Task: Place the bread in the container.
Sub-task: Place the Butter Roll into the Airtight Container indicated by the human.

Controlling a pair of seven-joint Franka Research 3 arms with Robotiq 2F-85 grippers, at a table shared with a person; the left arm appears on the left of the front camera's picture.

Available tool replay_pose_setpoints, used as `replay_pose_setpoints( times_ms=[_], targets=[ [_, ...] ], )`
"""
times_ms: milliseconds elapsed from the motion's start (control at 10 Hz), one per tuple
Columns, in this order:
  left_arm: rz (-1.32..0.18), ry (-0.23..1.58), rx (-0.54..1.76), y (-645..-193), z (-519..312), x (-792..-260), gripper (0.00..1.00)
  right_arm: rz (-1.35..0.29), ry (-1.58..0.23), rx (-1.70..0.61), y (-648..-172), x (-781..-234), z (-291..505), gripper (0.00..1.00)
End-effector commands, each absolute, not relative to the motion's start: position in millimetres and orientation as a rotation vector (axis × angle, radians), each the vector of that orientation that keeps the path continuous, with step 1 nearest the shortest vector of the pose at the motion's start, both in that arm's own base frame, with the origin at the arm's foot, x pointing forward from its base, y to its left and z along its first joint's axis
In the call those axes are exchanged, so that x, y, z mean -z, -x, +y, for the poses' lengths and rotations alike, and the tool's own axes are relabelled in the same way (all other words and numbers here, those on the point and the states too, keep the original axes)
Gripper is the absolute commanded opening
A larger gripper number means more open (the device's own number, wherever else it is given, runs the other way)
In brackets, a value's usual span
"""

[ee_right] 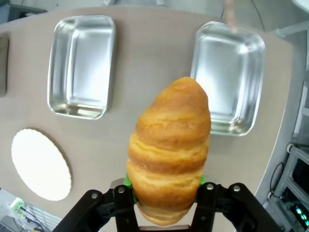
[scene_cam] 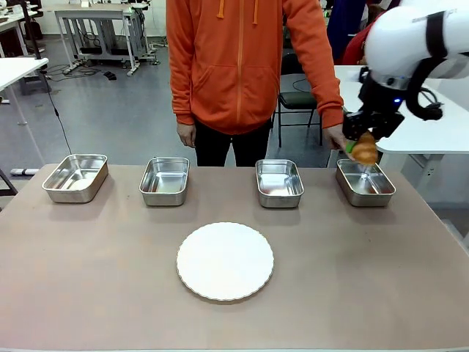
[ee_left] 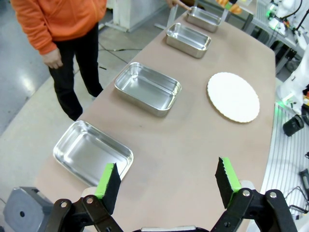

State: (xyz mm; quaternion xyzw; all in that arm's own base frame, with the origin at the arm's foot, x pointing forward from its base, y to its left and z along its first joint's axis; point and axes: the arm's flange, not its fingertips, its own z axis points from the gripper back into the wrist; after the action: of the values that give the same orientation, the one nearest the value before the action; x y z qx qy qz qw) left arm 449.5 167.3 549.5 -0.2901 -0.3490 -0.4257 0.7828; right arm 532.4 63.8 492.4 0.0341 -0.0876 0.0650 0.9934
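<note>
1. The right tool [scene_cam: 364, 147] is closed on the bread [scene_cam: 365, 149], holding it in the air.
2. The container [scene_cam: 365, 182], the far-right tray, lies just below the tool; a person's hand [scene_cam: 337, 136] hangs close beside it.
3. The step appears to be carrying; the next move calls for lowering over the tray and letting go.
4. The left tool [ee_left: 166, 181] hangs open and empty above the tabletop [ee_left: 193, 140], with another tray [ee_left: 91, 152] just ahead.
</note>
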Motion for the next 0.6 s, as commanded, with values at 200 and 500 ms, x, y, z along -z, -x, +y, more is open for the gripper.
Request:
replay_pose_setpoints(
  times_ms=[200, 500],
  targets=[
    [-0.754, 0.621, 0.912, -448.9, 165.4, -551.7, 1.00, -0.244, -0.154, -0.188, -572.5, -449.6, 19.8, 0.49],
    [-0.754, 0.621, 0.912, -448.9, 165.4, -551.7, 1.00, -0.283, -0.105, -0.234, -591.0, -415.8, 7.7, 0.49]
  ],
)
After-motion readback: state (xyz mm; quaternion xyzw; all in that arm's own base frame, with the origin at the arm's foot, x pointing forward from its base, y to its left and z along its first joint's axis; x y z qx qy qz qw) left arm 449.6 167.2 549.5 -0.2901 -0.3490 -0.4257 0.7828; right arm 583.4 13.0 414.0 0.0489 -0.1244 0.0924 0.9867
